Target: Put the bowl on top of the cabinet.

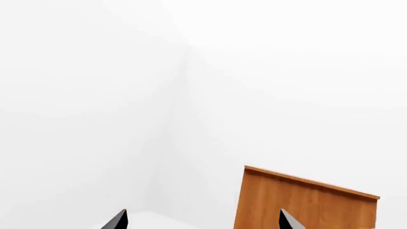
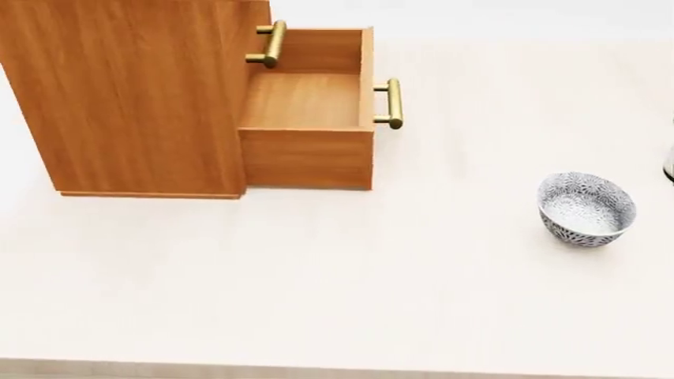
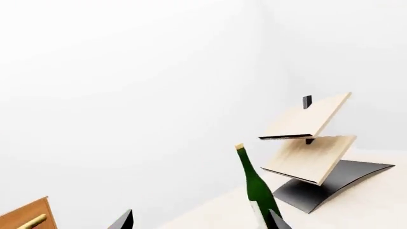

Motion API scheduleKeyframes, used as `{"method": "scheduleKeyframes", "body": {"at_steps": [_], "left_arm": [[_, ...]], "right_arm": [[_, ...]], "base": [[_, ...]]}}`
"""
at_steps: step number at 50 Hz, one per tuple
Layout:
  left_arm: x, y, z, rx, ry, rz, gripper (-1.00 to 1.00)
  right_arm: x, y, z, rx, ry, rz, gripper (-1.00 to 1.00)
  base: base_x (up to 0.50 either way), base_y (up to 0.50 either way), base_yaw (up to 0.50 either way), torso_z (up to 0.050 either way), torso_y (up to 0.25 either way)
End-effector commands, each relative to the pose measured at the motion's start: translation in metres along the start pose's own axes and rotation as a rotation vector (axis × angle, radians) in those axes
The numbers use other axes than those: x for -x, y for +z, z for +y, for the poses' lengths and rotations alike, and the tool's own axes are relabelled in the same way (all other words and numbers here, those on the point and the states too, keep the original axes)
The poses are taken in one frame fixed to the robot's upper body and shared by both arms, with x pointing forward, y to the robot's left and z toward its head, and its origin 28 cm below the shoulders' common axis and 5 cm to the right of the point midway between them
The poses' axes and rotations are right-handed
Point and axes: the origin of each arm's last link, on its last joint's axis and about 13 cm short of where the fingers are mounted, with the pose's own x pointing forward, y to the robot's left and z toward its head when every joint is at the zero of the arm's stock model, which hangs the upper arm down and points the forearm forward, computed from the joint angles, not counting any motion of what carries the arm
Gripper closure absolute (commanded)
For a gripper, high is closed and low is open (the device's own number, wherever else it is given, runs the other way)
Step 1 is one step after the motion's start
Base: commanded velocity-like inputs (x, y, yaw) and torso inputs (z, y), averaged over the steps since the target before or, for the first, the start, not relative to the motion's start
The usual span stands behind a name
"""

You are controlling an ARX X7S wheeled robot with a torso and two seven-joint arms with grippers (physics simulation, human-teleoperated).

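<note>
In the head view the bowl (image 2: 586,208) stands upright on the pale table at the right, blue-black patterned outside, speckled inside. The orange-brown cabinet (image 2: 137,95) stands at the left with one drawer (image 2: 308,103) pulled out and brass handles (image 2: 392,103). Neither arm shows in the head view. My left gripper (image 1: 202,220) is open with nothing between its dark fingertips (image 1: 117,220), and the cabinet's upper part (image 1: 305,202) lies beyond it. My right gripper (image 3: 198,220) is open too, holding nothing. The bowl does not show in either wrist view.
A green wine bottle (image 3: 256,188) stands beyond the right gripper, with a pale tilted wooden rack (image 3: 310,143) on a dark curved base behind it. A cabinet corner with a brass handle (image 3: 28,220) shows there too. A grey object (image 2: 668,162) sits at the table's right edge.
</note>
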Motion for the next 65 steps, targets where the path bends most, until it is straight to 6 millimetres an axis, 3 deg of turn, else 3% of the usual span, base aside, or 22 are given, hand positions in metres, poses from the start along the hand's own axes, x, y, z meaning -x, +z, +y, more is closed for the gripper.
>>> {"method": "scheduleKeyframes", "body": {"at_steps": [1,14,41,65], "left_arm": [[0.0014,0.0003,0.0009,0.000,-0.005,-0.005,-1.00],[0.0019,0.0002,0.0001,0.003,-0.020,-0.003,-1.00],[0.0022,0.0013,-0.0005,0.005,-0.030,-0.010,-1.00],[0.0026,0.0020,-0.0012,0.008,-0.043,-0.011,-1.00]], "right_arm": [[0.0014,-0.0023,-0.0011,0.005,-0.005,0.006,-1.00],[0.0010,-0.0042,-0.0003,0.001,-0.018,0.026,-1.00],[0.0026,-0.0079,-0.0008,-0.020,-0.007,0.065,-1.00],[0.0043,-0.0101,0.0000,-0.030,0.020,0.068,-1.00]], "base": [[0.00,0.50,0.00,0.000,0.000],[0.00,0.50,0.00,0.000,0.000],[0.01,0.00,0.00,0.000,0.000],[0.47,0.00,0.00,0.000,0.000]]}}
